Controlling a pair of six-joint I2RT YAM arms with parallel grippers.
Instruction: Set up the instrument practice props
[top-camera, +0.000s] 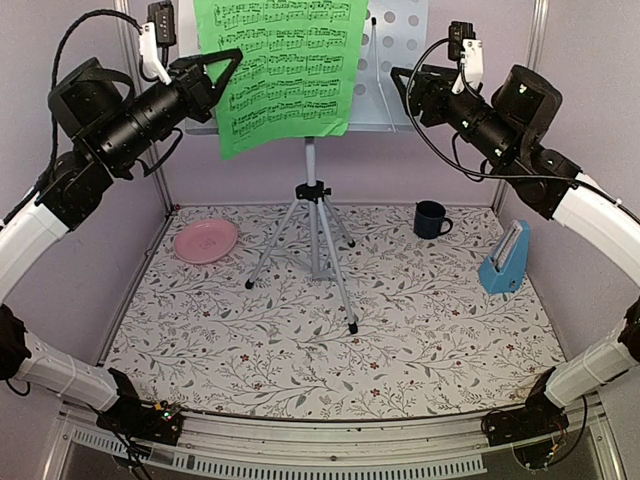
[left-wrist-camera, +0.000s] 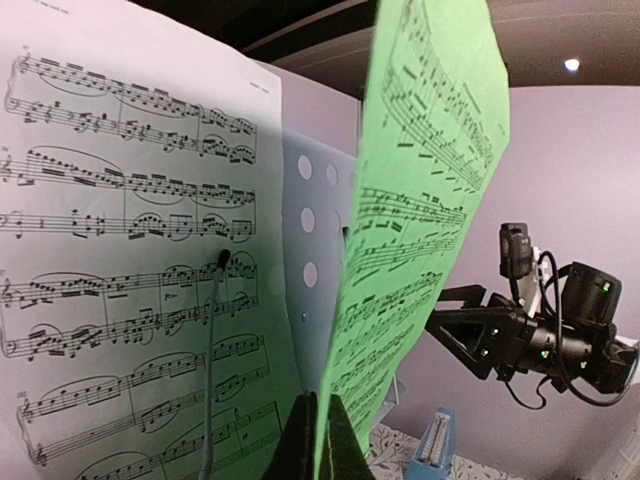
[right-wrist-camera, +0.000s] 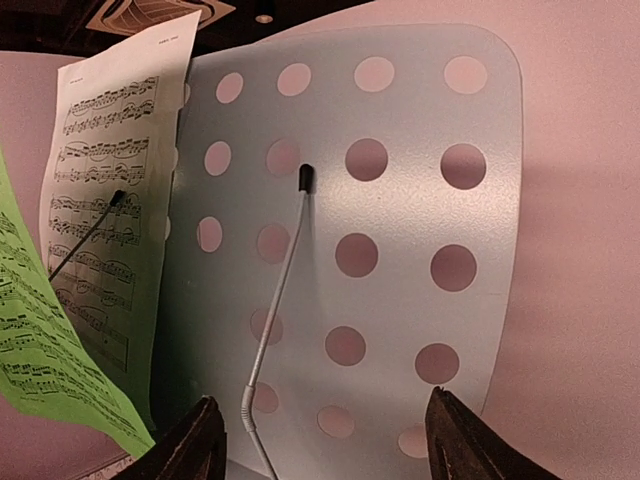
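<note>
1. The green sheet (left-wrist-camera: 420, 230) hangs in front of the left half of the stand (top-camera: 395, 60). It stands off from the perforated desk, edge-on in the left wrist view, and does not lie flat on it.
2. The white sheet (left-wrist-camera: 130, 250) rests against the left part of the desk with a wire (left-wrist-camera: 215, 330) across it. The stand is on its tripod at the back middle of the table (top-camera: 420, 340).
3. The metronome (top-camera: 505, 260) sits on the table at the right, well apart from the stand.
4. Risks:
   - The green sheet is thin and pinched at one edge, so a pull or twist may crease or tear it.
   - If let go before it leans on the desk, it would likely slide off or flop forward.
   - Pressing it in could dislodge the white sheet or rock the light tripod.
   - The right hand (right-wrist-camera: 330, 450) is close to the desk and could nudge it.
5. The left hand (left-wrist-camera: 318, 440) is raised to the height of the desk and reaches in from the left. Its fingers are clamped on the green sheet's left edge.
6. The right hand is raised likewise and faces the bare right half of the desk. Its fingers are apart and hold nothing.
7. A plate (top-camera: 205, 240) and a mug (top-camera: 432, 218) lie on the table either side of the tripod.
</note>
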